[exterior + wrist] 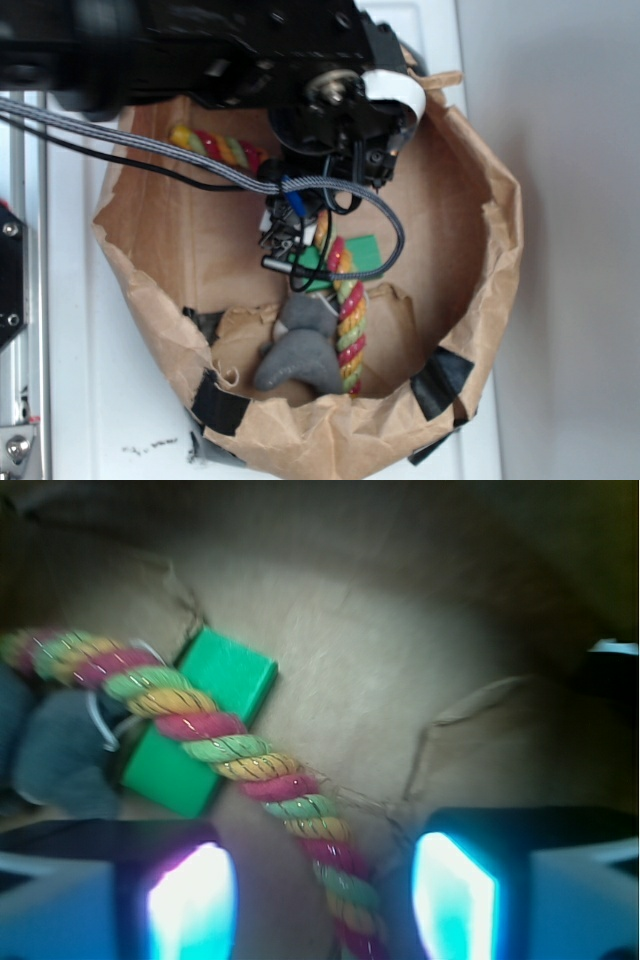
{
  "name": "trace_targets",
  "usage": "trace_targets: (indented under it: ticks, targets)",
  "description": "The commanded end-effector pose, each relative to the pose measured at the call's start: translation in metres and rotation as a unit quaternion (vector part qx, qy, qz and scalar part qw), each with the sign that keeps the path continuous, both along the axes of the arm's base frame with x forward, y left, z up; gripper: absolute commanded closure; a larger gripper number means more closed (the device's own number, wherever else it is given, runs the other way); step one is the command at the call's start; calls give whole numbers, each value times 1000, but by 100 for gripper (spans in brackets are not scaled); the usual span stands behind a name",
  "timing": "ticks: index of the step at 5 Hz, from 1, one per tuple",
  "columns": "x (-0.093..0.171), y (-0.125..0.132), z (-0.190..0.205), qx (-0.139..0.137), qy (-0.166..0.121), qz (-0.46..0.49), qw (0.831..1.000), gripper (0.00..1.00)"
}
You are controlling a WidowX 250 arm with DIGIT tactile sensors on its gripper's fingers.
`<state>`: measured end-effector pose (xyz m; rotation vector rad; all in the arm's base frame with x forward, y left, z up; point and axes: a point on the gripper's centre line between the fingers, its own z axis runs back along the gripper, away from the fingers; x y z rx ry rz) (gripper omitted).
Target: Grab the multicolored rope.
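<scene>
We judged the grab approached but not made. In the wrist view our gripper (325, 890) stood with its jaws apart, the multicolored rope (225, 745) running down between the two lit fingers (190, 905) — clear gaps on both sides, nothing clamped. So positioning looked about done; closing and lifting were left.

The rope lay inside the brown paper bag (480, 300), one end up near the back wall, the rest curving under the arm and down toward the front rim, per the exterior view.

Other stuff nearby: a green block (205, 720) lay under the rope just beyond the fingers, and a grey plush toy (297, 352) sat touching the rope's lower stretch. Both were close enough to snag, esp. the block — though neither sat between the fingers. Arm cables (200, 160) hid part of the rope from outside.
</scene>
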<state>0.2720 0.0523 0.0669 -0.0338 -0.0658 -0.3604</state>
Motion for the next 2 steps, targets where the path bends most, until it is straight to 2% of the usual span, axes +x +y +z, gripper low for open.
trace_targets:
  ticks: [1,2]
  targets:
    - [20,19,-14,23,-42,-12,999,0]
    - [18,23,-33,36,-59,-6,998,0]
